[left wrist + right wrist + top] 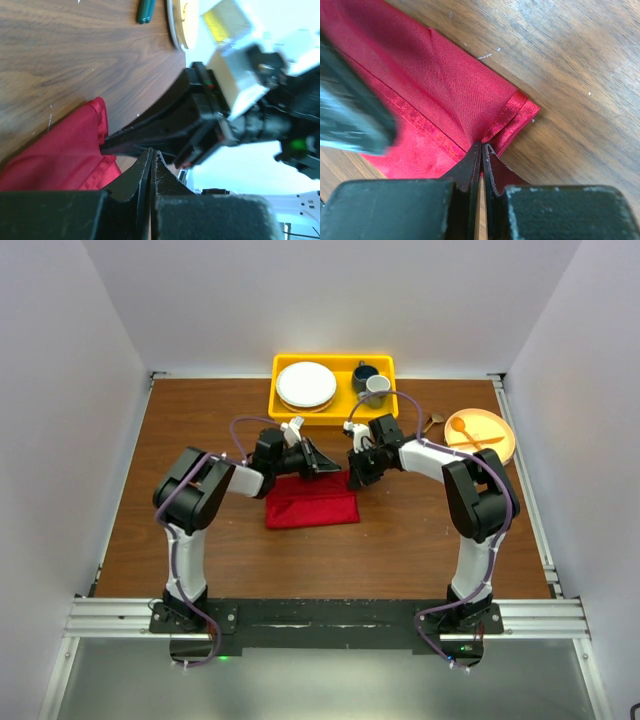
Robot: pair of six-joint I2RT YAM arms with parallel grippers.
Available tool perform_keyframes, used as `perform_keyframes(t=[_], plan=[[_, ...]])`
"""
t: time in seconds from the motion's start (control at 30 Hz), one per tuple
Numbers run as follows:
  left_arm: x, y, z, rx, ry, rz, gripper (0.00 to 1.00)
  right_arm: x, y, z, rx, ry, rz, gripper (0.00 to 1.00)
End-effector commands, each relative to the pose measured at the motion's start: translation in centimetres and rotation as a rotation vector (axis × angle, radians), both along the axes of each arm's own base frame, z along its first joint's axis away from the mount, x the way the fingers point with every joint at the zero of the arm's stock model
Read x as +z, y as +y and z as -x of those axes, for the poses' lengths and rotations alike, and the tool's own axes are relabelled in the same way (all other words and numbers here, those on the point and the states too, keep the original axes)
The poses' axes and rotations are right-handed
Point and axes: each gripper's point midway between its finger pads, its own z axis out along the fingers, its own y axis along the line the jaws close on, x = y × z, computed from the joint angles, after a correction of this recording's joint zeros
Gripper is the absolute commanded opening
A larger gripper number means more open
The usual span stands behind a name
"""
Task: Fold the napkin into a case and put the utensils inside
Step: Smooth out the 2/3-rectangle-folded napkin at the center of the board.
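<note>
Presently I am holding both grippers at the far edge of the folded napkin (312, 508), mid-table: right gripper (481, 150) pinching its corner hem, left gripper (152, 160) shut, perhaps missing the cloth. They are crowding together, risking a clash or a lopsided lift; tray (335, 360) is sitting close beyond, utensils (470, 432) waiting far right.

table: brown wood-grain tabletop (200, 420), takes up most of the overhead view
tray: yellow rectangular plastic tray (385, 361), at far edge of table, middle
plates: stack of round white plates (306, 385), left half of tray
mugs: dark blue mug (364, 373) and pale grey mug (377, 388), touching, right half of tray
plate: round orange plate (490, 423), far right on table, well apart from tray
walls: plain white panels (70, 390) on three sides
</note>
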Motion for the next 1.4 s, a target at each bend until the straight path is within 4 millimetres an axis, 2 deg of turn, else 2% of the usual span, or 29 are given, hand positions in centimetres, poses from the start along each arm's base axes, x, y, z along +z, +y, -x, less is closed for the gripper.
perform_keyframes(t=[0.0,0.13,0.23,0.33,0.47,0.5,0.57,0.6,0.67,0.7,0.77,0.87,0.9,1.03,1.13,1.27,1.37], plan=[[0.2,-1.5,-1.6,0.005,-0.056,-0.012,0.03,-4.1,-1.7,2.9,0.003,0.118,0.12,0.05],[-1.5,-2.2,-2.2,-0.009,-0.032,-0.033,0.01,-4.5,-1.8,3.3,-0.009,0.133,0.123,0.06],[-3.8,-2.0,-2.3,-0.01,-0.015,-0.089,0.0,-4.3,-1.8,3.4,-0.01,0.138,0.116,0.07],[-7.0,-1.6,-2.1,-0.025,0.036,-0.178,0.0,-3.1,-1.4,3.4,-0.027,0.143,0.093,0.11],[-10.4,-0.6,-1.7,-0.009,0.087,-0.263,0.0,0.0,-0.6,3.4,-0.03,0.148,0.036,0.22],[-10.8,-0.4,-1.7,-0.007,0.097,-0.271,0.0,1.2,-0.4,3.0,-0.028,0.134,0.022,0.28],[-12.0,0.2,-1.4,-0.001,0.115,-0.302,0.0,2.9,-0.5,3.8,-0.007,0.164,0.001,0.34],[-12.3,0.2,-1.3,-0.004,0.115,-0.307,0.0,5.1,-0.6,2.9,-0.016,0.128,-0.033,0.41],[-12.9,0.4,-1.1,-0.009,0.126,-0.318,0.0,7.3,-0.4,2.7,-0.014,0.116,-0.083,0.41],[-13.0,0.4,-1.0,-0.01,0.126,-0.317,0.0,8.9,-0.1,1.9,-0.019,0.078,-0.111,0.42],[-13.2,0.4,-0.9,-0.013,0.13,-0.319,0.0,10.4,1.0,1.2,-0.038,0.07,-0.182,0.41],[-13.2,0.3,-0.8,-0.02,0.125,-0.316,0.0,9.9,2.2,0.5,-0.087,0.112,-0.242,0.39],[-13.3,0.4,-0.8,-0.02,0.127,-0.315,0.0,8.7,2.5,0.8,-0.091,0.161,-0.254,0.37],[-13.3,0.4,-0.7,-0.024,0.13,-0.314,0.0,5.9,3.3,0.9,-0.152,0.252,-0.3,0.31],[-13.5,0.5,-0.5,-0.024,0.133,-0.318,0.0,3.0,2.8,1.3,-0.192,0.297,-0.266,0.26],[-13.5,0.6,-0.4,-0.028,0.136,-0.312,0.0,-0.2,0.3,1.1,-0.28,0.319,-0.192,0.25],[-13.6,0.7,-0.5,-0.027,0.135,-0.309,0.0,-1.7,-1.3,0.9,-0.36,0.376,-0.19,0.25]])
